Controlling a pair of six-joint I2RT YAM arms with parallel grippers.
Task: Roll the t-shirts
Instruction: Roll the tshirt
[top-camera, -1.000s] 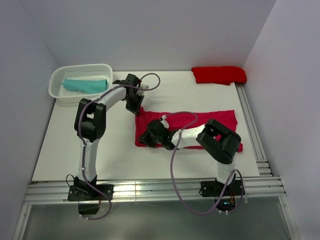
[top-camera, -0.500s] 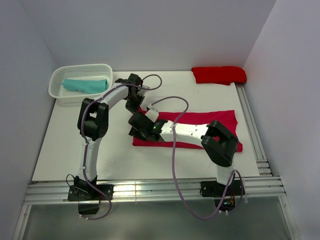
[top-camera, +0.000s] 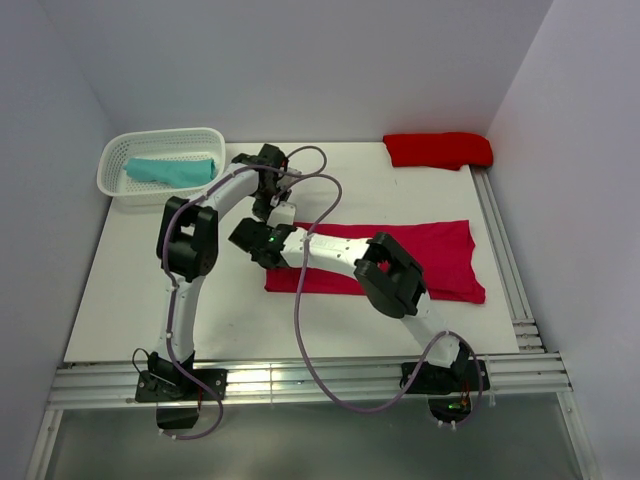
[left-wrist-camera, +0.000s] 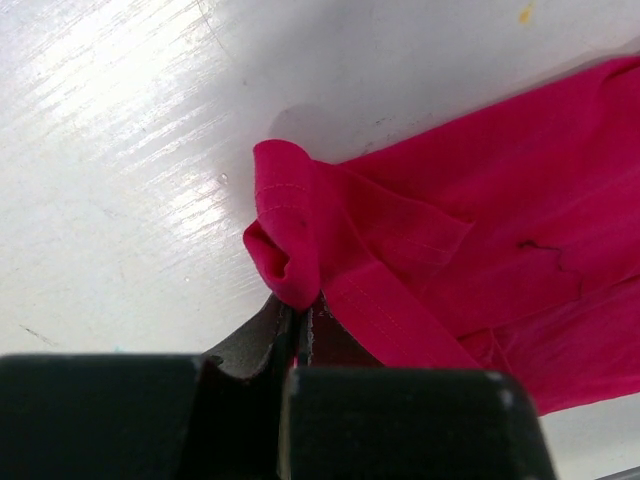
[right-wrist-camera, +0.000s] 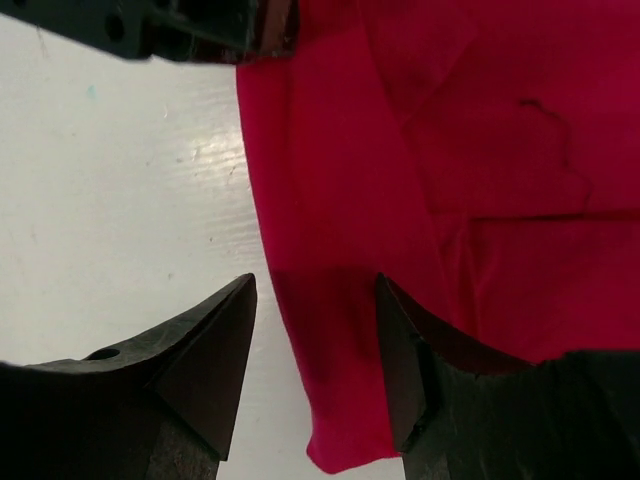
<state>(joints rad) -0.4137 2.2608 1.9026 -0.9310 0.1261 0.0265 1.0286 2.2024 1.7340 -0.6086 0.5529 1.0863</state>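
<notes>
The raspberry-red t-shirt (top-camera: 440, 255) lies as a long folded strip across the middle of the table. My left gripper (top-camera: 272, 207) is at its far left corner, shut on a rolled-up bit of the hem (left-wrist-camera: 290, 260), with the jaws pinched together (left-wrist-camera: 300, 312). My right gripper (top-camera: 256, 242) is open at the shirt's left end, one fingertip over bare table and the other over the cloth (right-wrist-camera: 420, 150), its jaws (right-wrist-camera: 315, 290) straddling the edge. A teal bundle (top-camera: 170, 170) lies in the basket. A scarlet bundle (top-camera: 438, 150) lies at the back right.
The white lattice basket (top-camera: 160, 138) stands at the back left corner. Metal rails (top-camera: 500, 250) run along the table's right edge and the near edge. The left gripper's body (right-wrist-camera: 200, 30) shows at the top of the right wrist view, close to the right gripper.
My right arm has stretched left along the shirt, its gripper moving toward the back along the left end. The left gripper has stayed at the far left corner.
</notes>
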